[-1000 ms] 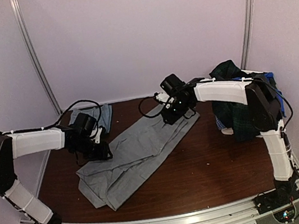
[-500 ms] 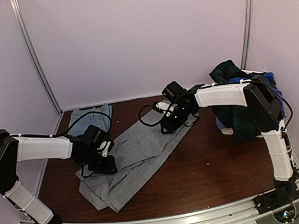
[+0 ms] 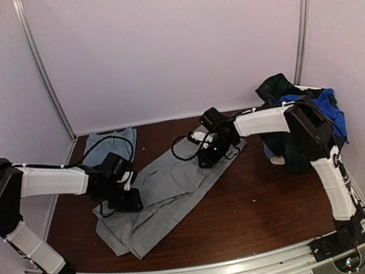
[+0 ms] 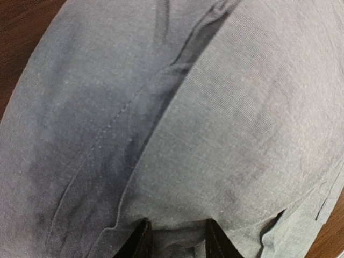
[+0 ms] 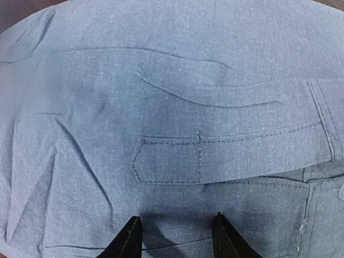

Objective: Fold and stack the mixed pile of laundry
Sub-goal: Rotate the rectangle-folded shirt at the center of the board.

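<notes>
I see a small folded blue-grey stack [image 3: 110, 142] lying flat in the far-left corner of the dark wooden worktop [image 3: 262, 201], with pale walls [image 3: 174, 41] behind.

Matt grey woven cloth shirt [image 4: 215, 107] on a glossy dark wood-look table [image 3: 248, 203], perhaps laminate.

The left gripper [image 3: 124, 200] dropped lower and came nearer along the grey shirt [image 3: 170, 187]. The right gripper [image 3: 208, 157] sank onto the shirt's far end, and its elbow drew in leftward.
</notes>
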You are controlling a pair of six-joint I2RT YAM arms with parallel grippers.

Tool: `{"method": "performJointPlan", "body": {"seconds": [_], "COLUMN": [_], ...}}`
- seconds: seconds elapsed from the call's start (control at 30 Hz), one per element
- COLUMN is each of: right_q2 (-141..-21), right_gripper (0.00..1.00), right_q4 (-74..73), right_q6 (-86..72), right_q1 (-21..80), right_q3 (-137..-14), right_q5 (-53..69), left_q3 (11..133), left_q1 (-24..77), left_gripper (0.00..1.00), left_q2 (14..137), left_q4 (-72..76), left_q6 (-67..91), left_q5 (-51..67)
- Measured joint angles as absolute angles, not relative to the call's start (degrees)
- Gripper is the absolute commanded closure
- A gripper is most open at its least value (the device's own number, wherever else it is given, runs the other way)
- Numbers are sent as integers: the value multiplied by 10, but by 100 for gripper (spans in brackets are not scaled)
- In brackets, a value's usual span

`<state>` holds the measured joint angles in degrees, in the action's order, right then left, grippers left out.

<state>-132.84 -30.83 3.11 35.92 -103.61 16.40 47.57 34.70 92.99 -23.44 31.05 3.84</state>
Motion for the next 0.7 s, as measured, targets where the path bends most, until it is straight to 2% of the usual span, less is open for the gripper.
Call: {"method": "performJointPlan", "body": {"seconds": [0.27,0.57,0.7], "right_q2": [-1187,-1056,-1017], "right_gripper": [57,57,57], "right_q4": [-230,-173,-145], "right_q6": [-10,-116,-168], "right_q1": [381,559,593], "right_q3": [-801,-609,-549], "right_q5": [180,207,239], "left_q3": [488,552,623], "left_q1": [323,331,359], "left_gripper": [64,66,66], "left_q2": [944,1014,1074], "left_q4": [-222,-181,-174], "left_q6": [323,312,292], "left_q5": [19,38,57]}}
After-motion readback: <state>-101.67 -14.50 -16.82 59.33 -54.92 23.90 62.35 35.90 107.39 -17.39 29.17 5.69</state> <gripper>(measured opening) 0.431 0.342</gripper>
